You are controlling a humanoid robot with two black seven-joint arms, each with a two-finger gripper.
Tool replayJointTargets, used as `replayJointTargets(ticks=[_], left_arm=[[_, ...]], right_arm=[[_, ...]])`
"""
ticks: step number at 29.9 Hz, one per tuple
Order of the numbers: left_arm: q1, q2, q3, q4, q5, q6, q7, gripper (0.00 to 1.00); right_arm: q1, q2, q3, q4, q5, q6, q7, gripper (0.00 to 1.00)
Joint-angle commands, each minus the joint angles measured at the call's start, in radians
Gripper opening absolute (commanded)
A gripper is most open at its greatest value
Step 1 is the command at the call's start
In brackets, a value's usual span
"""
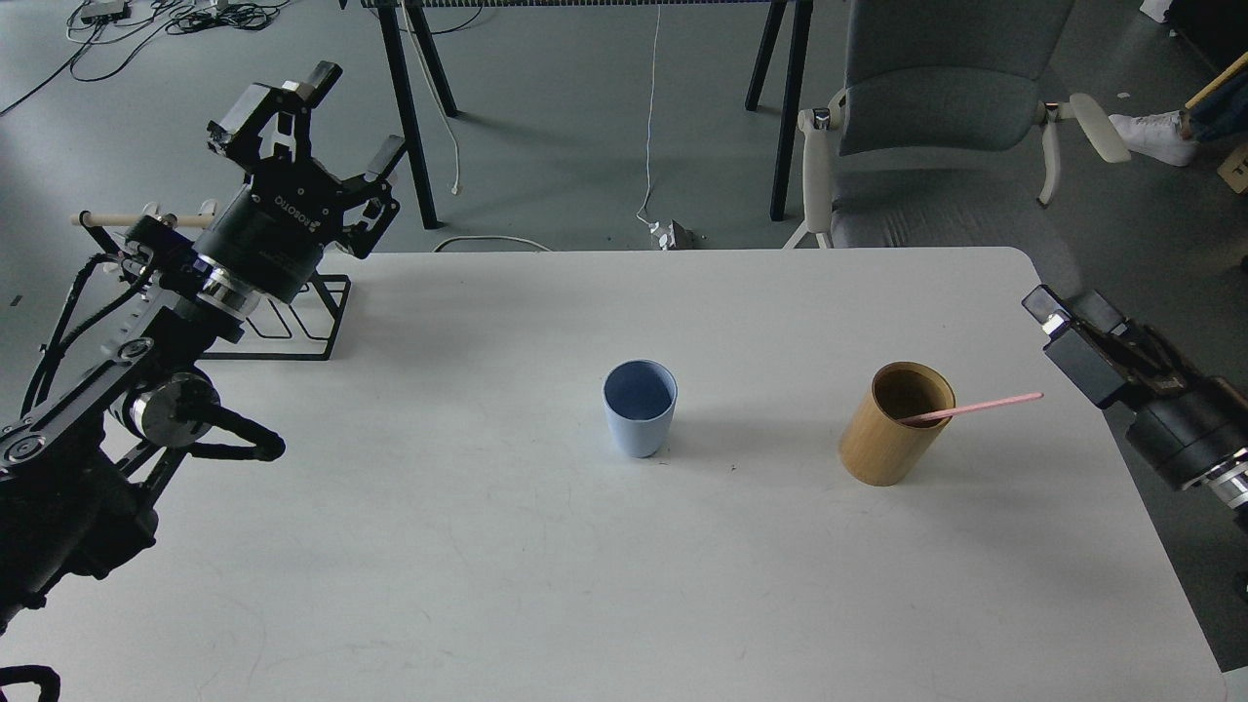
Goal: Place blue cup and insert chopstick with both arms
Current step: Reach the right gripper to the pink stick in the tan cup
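White desk point(487, 546) fills most of the head view, rounded far-right corner, grey floor beyond it. Grey chair point(941, 117) with white armrests sits past the far edge on the right, black trestle legs point(409, 107) and loose cables on the floor behind.

My left arm point(107, 409) comes in from the left edge, big and black with silver joints, reaching up and away over the desk's far-left corner. Its left gripper point(327, 127) is raised above the desk edge, jaws spread wide, nothing between them. Just behind and under it there's a black wire rack point(302, 331) on the desk with a pale wooden dowel point(97, 219) sticking out left; arm blocks most of the rack.

My right arm point(1180, 429) enters from the right edge, low, only part in view. Right gripper point(1058, 317) is seen dark and end-on at the desk's right edge, so I cannot tell if its jaws are released or clenched. Nothing seen in it.

Bamboo cylinder point(889, 429) stands right of centre, upright, open top. Blue cup point(640, 408) stands upright near the desk's centre, well apart from the cylinder, to its left, empty from what shows. Both clear of either gripper.

Pink chopstick point(975, 406) sits in the bamboo cylinder, not the cup: lower end inside, leaning on the right rim, free end pointing out right toward the right gripper but not touching it.
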Motion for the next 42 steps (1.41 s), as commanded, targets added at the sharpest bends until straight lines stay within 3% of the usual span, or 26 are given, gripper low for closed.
replayJointTargets(ticks=[1, 10, 31, 42], left_arm=[[0.003, 0.001, 0.003, 0.0, 0.0, 0.0, 0.0, 0.85], [0.006, 0.0, 0.006, 0.008, 0.002, 0.0, 0.0, 0.87], [0.02, 0.001, 0.006, 0.028, 0.003, 0.0, 0.0, 0.87], [0.021, -0.004, 0.006, 0.041, 0.003, 0.0, 0.0, 0.87]], right_arm=[[-0.043, 0.001, -0.003, 0.009, -0.037, 0.0, 0.0, 0.9], [-0.083, 0.08, -0.01, -0.024, -0.137, 0.0, 0.0, 0.86], [-0.065, 0.146, -0.024, -0.147, -0.175, 0.0, 0.0, 0.51], [0.001, 0.173, -0.092, -0.191, -0.188, 0.0, 0.0, 0.4]])
